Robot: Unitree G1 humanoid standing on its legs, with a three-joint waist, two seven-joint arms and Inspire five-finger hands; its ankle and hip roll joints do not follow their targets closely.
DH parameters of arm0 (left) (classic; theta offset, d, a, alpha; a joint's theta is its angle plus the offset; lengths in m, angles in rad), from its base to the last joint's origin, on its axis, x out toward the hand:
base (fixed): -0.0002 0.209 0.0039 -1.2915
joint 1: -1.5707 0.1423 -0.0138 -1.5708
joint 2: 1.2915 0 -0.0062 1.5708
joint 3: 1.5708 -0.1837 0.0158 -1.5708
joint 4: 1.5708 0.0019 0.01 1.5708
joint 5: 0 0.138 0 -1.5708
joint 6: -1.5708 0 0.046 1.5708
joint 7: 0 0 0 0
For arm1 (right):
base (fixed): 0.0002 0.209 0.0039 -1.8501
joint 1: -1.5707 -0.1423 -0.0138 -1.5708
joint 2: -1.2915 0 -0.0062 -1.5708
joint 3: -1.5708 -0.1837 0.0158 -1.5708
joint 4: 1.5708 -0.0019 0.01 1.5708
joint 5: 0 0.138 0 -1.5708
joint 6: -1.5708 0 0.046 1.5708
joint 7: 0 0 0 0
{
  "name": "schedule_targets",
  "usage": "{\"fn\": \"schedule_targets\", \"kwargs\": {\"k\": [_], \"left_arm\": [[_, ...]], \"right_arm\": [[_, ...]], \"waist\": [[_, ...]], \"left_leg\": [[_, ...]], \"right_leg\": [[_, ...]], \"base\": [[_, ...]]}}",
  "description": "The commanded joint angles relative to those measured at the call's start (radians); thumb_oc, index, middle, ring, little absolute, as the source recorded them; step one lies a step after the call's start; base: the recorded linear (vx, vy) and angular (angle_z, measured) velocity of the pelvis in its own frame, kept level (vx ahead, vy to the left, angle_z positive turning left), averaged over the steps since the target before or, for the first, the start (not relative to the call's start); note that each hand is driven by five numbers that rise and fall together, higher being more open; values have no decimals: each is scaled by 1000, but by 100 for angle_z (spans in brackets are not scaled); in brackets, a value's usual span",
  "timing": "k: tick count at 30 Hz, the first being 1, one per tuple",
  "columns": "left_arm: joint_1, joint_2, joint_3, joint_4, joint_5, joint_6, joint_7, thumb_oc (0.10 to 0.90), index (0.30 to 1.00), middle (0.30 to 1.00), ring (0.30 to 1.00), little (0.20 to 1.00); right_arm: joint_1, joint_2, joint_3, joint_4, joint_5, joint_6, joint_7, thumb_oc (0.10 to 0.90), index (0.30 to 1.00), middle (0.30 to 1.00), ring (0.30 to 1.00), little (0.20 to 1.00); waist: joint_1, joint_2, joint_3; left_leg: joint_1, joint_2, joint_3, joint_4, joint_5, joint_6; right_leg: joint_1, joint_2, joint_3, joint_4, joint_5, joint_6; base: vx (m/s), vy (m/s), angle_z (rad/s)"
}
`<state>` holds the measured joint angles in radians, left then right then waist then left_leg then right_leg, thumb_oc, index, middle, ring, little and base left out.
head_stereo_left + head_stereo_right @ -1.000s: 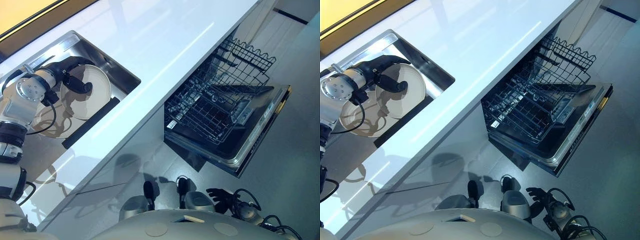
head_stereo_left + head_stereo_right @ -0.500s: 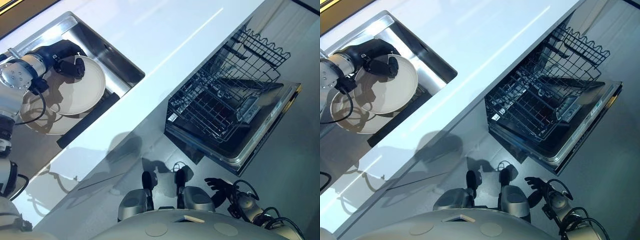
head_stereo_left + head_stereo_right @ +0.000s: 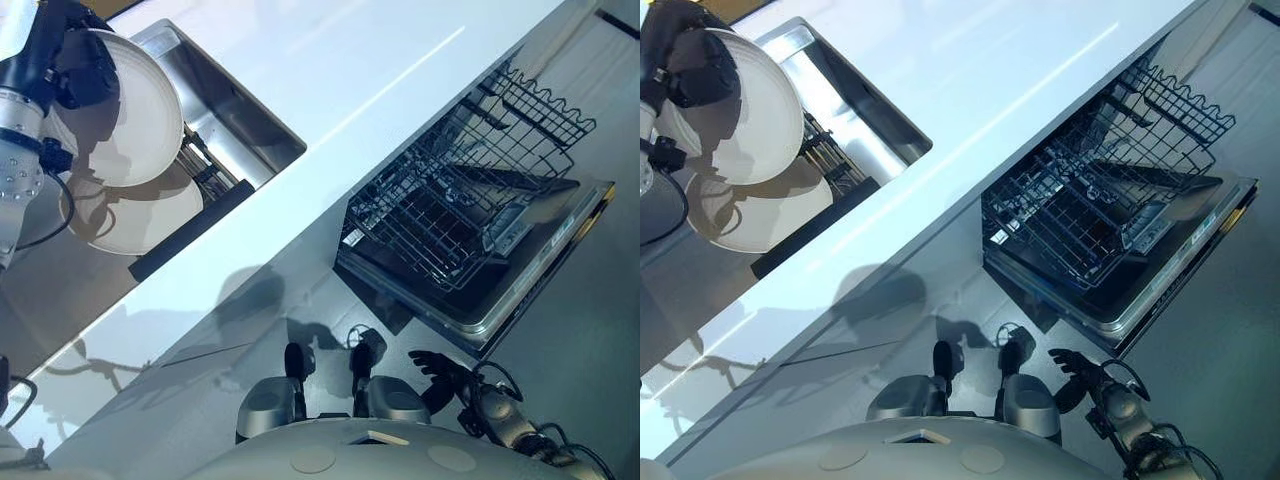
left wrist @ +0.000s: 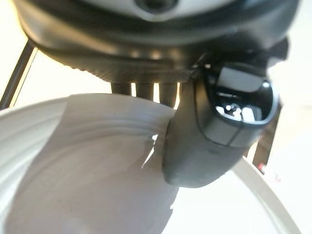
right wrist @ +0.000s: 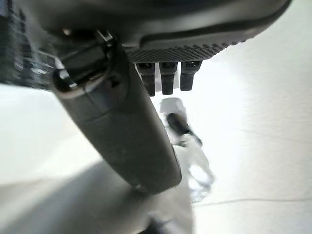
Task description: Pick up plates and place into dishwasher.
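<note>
My left hand (image 3: 72, 72) is shut on a white plate (image 3: 130, 120) and holds it tilted in the air over the left part of the steel sink (image 3: 255, 125). In the left wrist view the thumb (image 4: 219, 126) presses on the plate's face (image 4: 87, 175), and the fingers are hidden behind it. A second white plate (image 3: 140, 215) lies in the sink below. The dishwasher (image 3: 540, 275) stands open under the counter at the right, its wire rack (image 3: 450, 215) pulled out and holding no plates. My right hand (image 3: 440, 368) hangs low near the floor, open and holding nothing.
A white countertop (image 3: 350, 70) runs diagonally between the sink and the dishwasher. A dark strip (image 3: 190, 230) edges the sink's near side. The lowered dishwasher door juts out over the grey floor (image 3: 590, 380).
My left hand has lifted the plate out of the sink, up and to the left, off the plate beneath it. The camera has shifted too. The right hand stays low.
</note>
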<state>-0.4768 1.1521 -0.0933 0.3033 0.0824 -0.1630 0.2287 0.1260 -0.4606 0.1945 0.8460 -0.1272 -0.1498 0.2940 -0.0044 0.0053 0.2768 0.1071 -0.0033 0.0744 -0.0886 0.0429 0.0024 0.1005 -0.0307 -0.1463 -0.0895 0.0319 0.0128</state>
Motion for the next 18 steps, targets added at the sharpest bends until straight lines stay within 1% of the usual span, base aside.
{"fn": "schedule_targets", "kwargs": {"k": [1,2,3,4,5,6,7,9,11,12,14,15,16,17,18], "left_arm": [[-40,57,166,-23,30,-103,173,100,300,300,300,200],[-41,53,169,-16,31,-128,185,100,300,300,300,200],[-45,51,165,-8,28,-141,194,100,300,300,300,200],[-59,47,150,9,22,-175,214,100,300,300,300,200],[-77,33,133,17,36,-200,233,100,300,300,300,200],[-89,20,118,24,41,-226,252,100,300,300,300,200],[-93,12,112,25,43,-235,255,100,300,300,300,200],[-92,-28,110,4,70,-263,289,100,300,300,300,200],[-60,-76,135,-24,86,-299,306,100,300,300,300,200],[-34,-103,155,-54,95,-313,318,100,300,300,300,200],[18,-160,195,-113,133,-327,344,100,300,300,300,200],[59,-207,232,-157,162,-336,351,100,300,300,300,200],[79,-234,249,-172,194,-348,375,100,300,300,300,200],[106,-267,269,-191,236,-361,397,100,300,300,300,200],[123,-284,277,-205,260,-362,421,100,300,300,300,200]], "right_arm": [[-21,19,-22,-311,403,63,329,800,900,900,900,900],[-16,18,-22,-373,499,129,413,800,900,900,900,900],[-15,12,-23,-414,560,174,462,800,900,900,900,900],[-18,3,-23,-481,682,252,528,800,900,900,900,900],[-29,2,-32,-555,832,341,592,800,900,900,900,900],[-36,14,-42,-603,905,377,600,800,900,900,900,900],[-41,16,-47,-624,943,392,602,800,900,900,900,900],[-66,24,-83,-708,1091,427,592,800,900,900,900,900],[-95,35,-130,-785,1162,420,530,800,900,900,900,900],[-112,47,-159,-814,1185,406,493,800,900,900,900,900],[-144,54,-214,-856,1182,334,411,800,900,900,900,900],[-165,67,-258,-896,1122,239,353,800,900,900,900,900],[-171,69,-278,-916,1088,196,313,800,900,900,900,900],[-175,77,-305,-943,985,83,254,800,900,900,900,900],[-175,64,-324,-965,894,-17,196,800,900,900,900,900]], "waist": [[-9,2,-115],[-10,-4,-118],[-11,-6,-120],[-12,-12,-125],[-11,-19,-132],[-9,-22,-137],[-9,-23,-139],[-7,-28,-150],[-7,-26,-158],[-9,-24,-163],[-11,-21,-172],[-16,-15,-181],[-19,-11,-184],[-24,-7,-189],[-28,-3,-194]], "left_leg": [[-45,-78,-4,73,-73,63],[-41,-75,-5,67,-71,61],[-37,-74,-5,64,-70,59],[-33,-72,-4,58,-68,55],[-27,-70,-5,52,-66,52],[-21,-68,-7,46,-65,51],[-19,-67,-7,44,-64,50],[-8,-63,-7,31,-61,48],[4,-59,-7,18,-57,43],[8,-57,-9,13,-57,42],[13,-55,-8,9,-56,39],[15,-51,-7,6,-55,36],[10,-49,-3,6,-47,35],[10,-47,-2,5,-47,33],[12,-47,0,3,-47,31]], "right_leg": [[-80,8,-13,162,-84,58],[-76,9,-17,162,-87,58],[-73,10,-20,161,-89,58],[-67,11,-25,159,-91,58],[-60,13,-31,156,-92,59],[-54,15,-33,156,-94,59],[-52,16,-34,155,-95,58],[-40,19,-39,148,-97,56],[-30,24,-44,143,-101,52],[-25,25,-44,143,-105,49],[-17,29,-45,141,-112,43],[-15,32,-45,142,-119,36],[-19,34,-45,143,-114,32],[-19,37,-43,144,-119,29],[-18,38,-42,143,-122,27]], "base": [[-41,-161,-2],[-38,-136,-4],[-39,-145,-4],[-29,-175,-4],[-18,-190,-2],[-7,-153,1],[-4,-116,5],[-3,-116,5],[-2,-87,12],[-10,-64,20],[-28,-56,15],[-78,-48,5],[-95,-43,1],[-84,-27,-1],[-61,-20,-1]]}}
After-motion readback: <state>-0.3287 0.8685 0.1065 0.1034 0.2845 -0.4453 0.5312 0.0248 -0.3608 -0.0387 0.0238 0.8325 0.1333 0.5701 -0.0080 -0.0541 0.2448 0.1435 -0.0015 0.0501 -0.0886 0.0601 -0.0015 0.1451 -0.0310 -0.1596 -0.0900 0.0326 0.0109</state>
